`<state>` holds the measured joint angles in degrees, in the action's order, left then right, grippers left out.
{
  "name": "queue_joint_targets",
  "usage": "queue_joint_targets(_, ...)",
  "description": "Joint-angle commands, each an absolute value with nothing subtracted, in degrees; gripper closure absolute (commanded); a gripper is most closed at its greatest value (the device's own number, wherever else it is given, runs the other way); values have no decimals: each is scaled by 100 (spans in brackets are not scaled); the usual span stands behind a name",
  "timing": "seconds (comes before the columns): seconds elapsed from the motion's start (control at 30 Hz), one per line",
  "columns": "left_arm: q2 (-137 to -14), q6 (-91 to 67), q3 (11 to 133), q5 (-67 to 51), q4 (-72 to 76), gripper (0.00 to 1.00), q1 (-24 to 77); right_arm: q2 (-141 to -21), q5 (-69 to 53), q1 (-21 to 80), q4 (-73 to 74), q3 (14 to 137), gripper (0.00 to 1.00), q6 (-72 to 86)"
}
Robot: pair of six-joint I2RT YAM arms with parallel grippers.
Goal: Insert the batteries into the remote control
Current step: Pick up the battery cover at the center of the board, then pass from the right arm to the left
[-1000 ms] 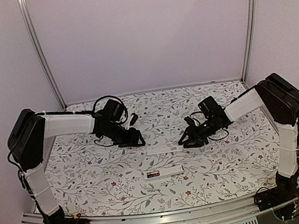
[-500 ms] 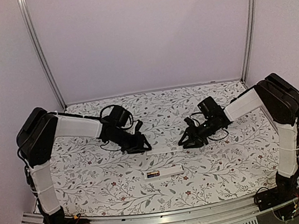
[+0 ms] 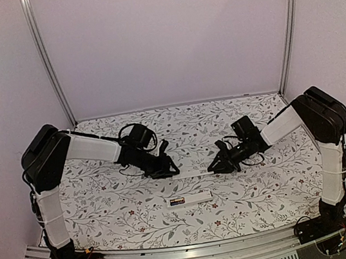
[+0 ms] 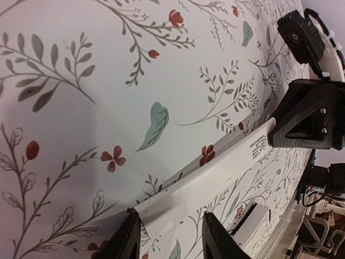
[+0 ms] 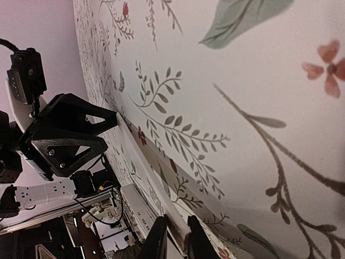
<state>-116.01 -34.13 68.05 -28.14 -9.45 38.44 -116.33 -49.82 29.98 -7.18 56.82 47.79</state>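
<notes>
Remote (image 3: 190, 198) lies 9-to-3 at roughly 6 o'clock from both grippers, right gripper (image 5: 177, 229) a touch nearer; left gripper (image 4: 171, 224) is spread around the flat cover (image 4: 215, 172) end, and honestly can't tell if the right one's pinching it.

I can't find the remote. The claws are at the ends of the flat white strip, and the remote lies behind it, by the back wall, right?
No. The left claw and right claw are at the ends of the strip, but the remote lies in front of it, nearer the arm bases; the top view shows it.
</notes>
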Motion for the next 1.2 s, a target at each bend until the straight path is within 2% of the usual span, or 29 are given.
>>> queue_joint_targets(0.0,-11805,-3335,6662,-2891,-938,60,3900,-11450,-5229,3083,-1255,5644,91,5001)
queue_joint_targets(0.13,-11506,-3180,6541,-2868,-805,54,3797,-11266,-5184,3048,-1259,5565,100,4972)
queue_joint_targets(0.33,-10097,-2281,6227,-2161,-855,35,3759,-10784,-5222,2903,-1245,5439,100,4894)
queue_joint_targets(0.6,-8330,-236,5800,-1544,-1281,26,4123,-10156,-5772,2914,-1213,5314,100,4603)
queue_joint_targets(0.83,-8023,1638,5776,-1170,-2416,30,4905,-9886,-6034,3347,-1219,5299,100,4518)
queue_joint_targets(1.17,-8292,2256,5762,-1125,-2801,37,5258,-9866,-6065,3890,-1230,5437,100,4544)
